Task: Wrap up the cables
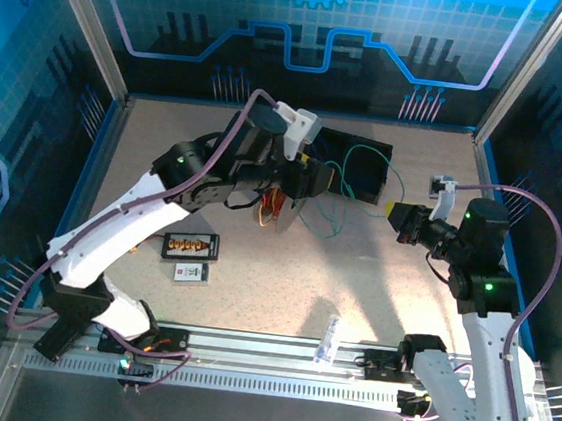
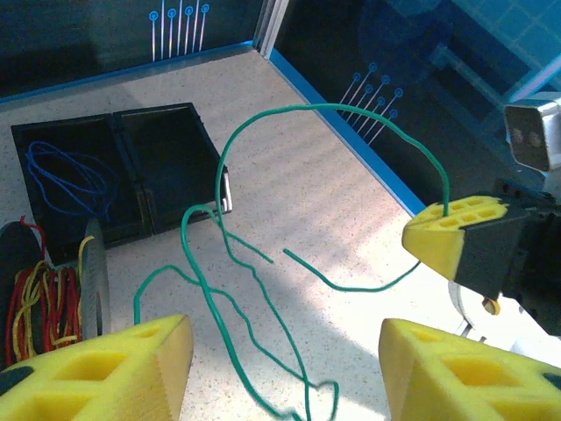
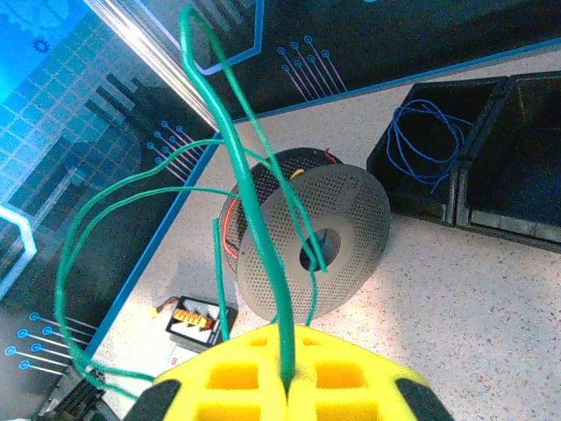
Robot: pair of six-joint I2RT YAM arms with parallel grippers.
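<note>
Green cable (image 2: pixel 302 107) pinched in the right gripper (image 3: pixel 285 364) above the bench (image 2: pixel 333 193).
A black bin (image 2: pixel 166 175) with a coiled blue cable (image 2: pixel 66 175) sits behind, and beside it a perforated grey spool (image 3: pixel 351 210) crowded with red and yellow cables (image 2: pixel 39 303). The green cable, thin and kinked, trails between the fingers of the open left gripper (image 2: pixel 285 338).
</note>
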